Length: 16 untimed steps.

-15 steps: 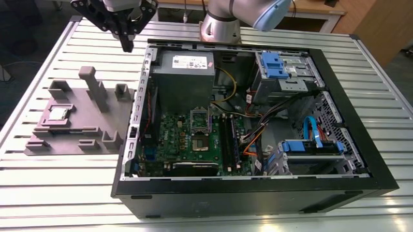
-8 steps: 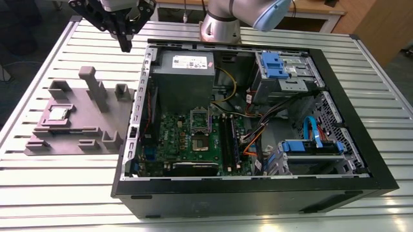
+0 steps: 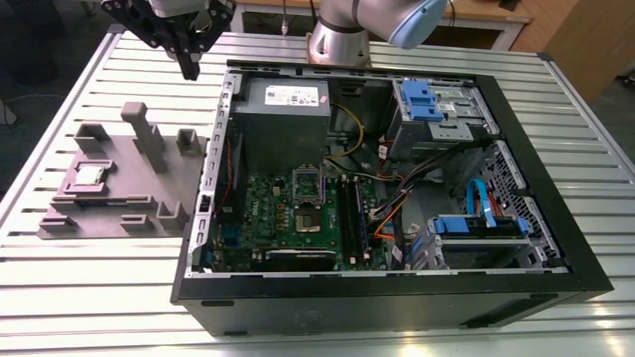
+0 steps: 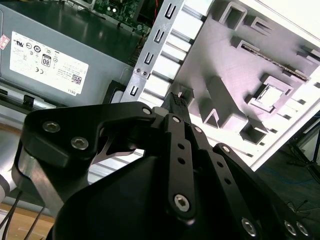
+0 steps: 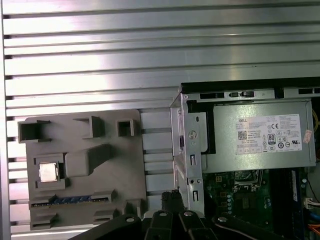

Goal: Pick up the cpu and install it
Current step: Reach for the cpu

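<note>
Exterior view: my gripper [image 3: 189,71], closed and empty, hangs well apart from the cpu [image 3: 89,175] seated in the tray [image 3: 111,212]. Second wrist view: case wall [image 4: 150,55] near; I could clip it. First wrist view: descending closed would not touch the cpu [image 5: 48,171].

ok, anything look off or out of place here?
Nothing stands out: the cpu sits flat in its tray pocket, and the gripper hangs above the table beside the open case.
</note>
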{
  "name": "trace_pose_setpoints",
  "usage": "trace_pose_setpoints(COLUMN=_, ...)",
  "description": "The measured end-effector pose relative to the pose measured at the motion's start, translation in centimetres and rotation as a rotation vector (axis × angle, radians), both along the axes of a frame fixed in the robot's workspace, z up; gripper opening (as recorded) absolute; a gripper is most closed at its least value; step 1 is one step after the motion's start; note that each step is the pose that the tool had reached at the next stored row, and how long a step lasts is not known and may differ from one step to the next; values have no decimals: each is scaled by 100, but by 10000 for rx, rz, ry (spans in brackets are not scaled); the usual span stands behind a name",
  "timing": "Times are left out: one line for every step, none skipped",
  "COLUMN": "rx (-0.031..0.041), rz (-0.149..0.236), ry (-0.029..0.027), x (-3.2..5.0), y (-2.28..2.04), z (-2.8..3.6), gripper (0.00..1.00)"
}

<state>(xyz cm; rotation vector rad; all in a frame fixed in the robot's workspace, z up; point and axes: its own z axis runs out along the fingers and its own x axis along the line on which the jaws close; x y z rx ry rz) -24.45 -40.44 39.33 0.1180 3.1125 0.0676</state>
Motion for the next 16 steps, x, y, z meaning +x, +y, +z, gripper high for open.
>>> trace_pose_setpoints(rx=0, rz=0, ry=0, x=-5, y=0, z=0, gripper=11)
trace_pose_setpoints(rx=0, rz=0, ry=0, x=-10, y=0, z=0, gripper=11)
trace_pose_setpoints(rx=0, rz=0, ry=-1, x=-15, y=0, z=0, gripper=11)
trace_pose_setpoints(rx=0, rz=0, ry=-1, x=-21, y=0, z=0, gripper=11)
trace_pose_setpoints(rx=1, rz=0, ry=-1, x=-26, y=0, z=0, gripper=11)
trace_pose_setpoints(rx=0, rz=0, ry=0, x=-31, y=0, z=0, gripper=11)
trace_pose_setpoints(rx=0, rz=0, ry=-1, x=-35, y=0, z=0, gripper=11)
trace_pose_setpoints(rx=0, rz=0, ry=-1, x=-41, y=0, z=0, gripper=11)
trace_pose_setpoints(rx=0, rz=0, ry=0, x=-46, y=0, z=0, gripper=11)
trace_pose_setpoints(rx=0, rz=0, ry=0, x=-51, y=0, z=0, gripper=11)
trace_pose_setpoints(rx=0, rz=0, ry=0, x=-55, y=0, z=0, gripper=11)
trace_pose_setpoints(rx=0, rz=0, ry=0, x=-59, y=0, z=0, gripper=11)
trace_pose_setpoints(rx=0, rz=1, ry=0, x=-60, y=0, z=0, gripper=11)
trace_pose_setpoints(rx=0, rz=0, ry=0, x=-62, y=0, z=0, gripper=11)
trace_pose_setpoints(rx=0, rz=0, ry=0, x=-63, y=0, z=0, gripper=11)
trace_pose_setpoints(rx=0, rz=0, ry=0, x=-64, y=0, z=0, gripper=11)
